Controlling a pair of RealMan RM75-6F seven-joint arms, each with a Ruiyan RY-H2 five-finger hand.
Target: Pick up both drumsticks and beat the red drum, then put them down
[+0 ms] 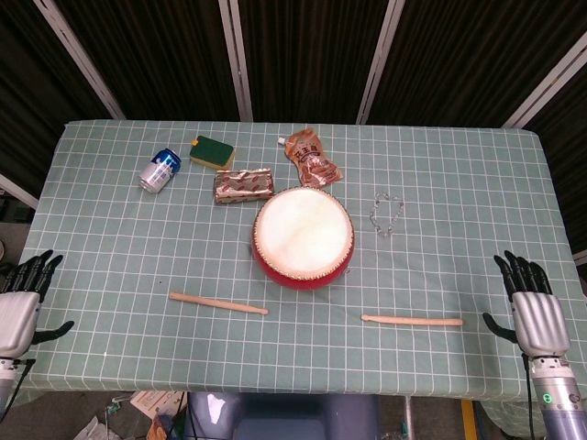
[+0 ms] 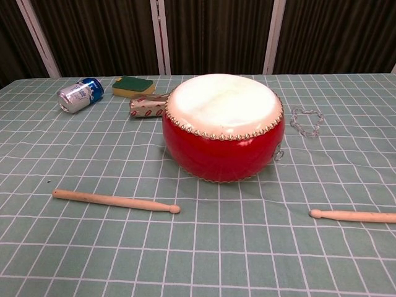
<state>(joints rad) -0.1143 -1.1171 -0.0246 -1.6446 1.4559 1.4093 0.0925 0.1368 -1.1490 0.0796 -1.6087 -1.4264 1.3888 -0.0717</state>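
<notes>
Left drumstick [image 1: 218, 303] and right drumstick [image 1: 412, 320] flat on worktop [image 1: 459, 183], in front of red drum [image 1: 303, 236]. Judged light, rigid, smooth wood, liable to roll; grasp near butt ends. Left hand [image 1: 18, 307] and right hand [image 1: 534, 313] spread, empty, at worktop's edges.

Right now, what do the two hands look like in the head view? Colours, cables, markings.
Both the left hand and the right hand have black fingers and thumb on a silver-grey ribbed back. The right wrist is grey with a small green light and a thin dark cable alongside. No markings legible.
</notes>
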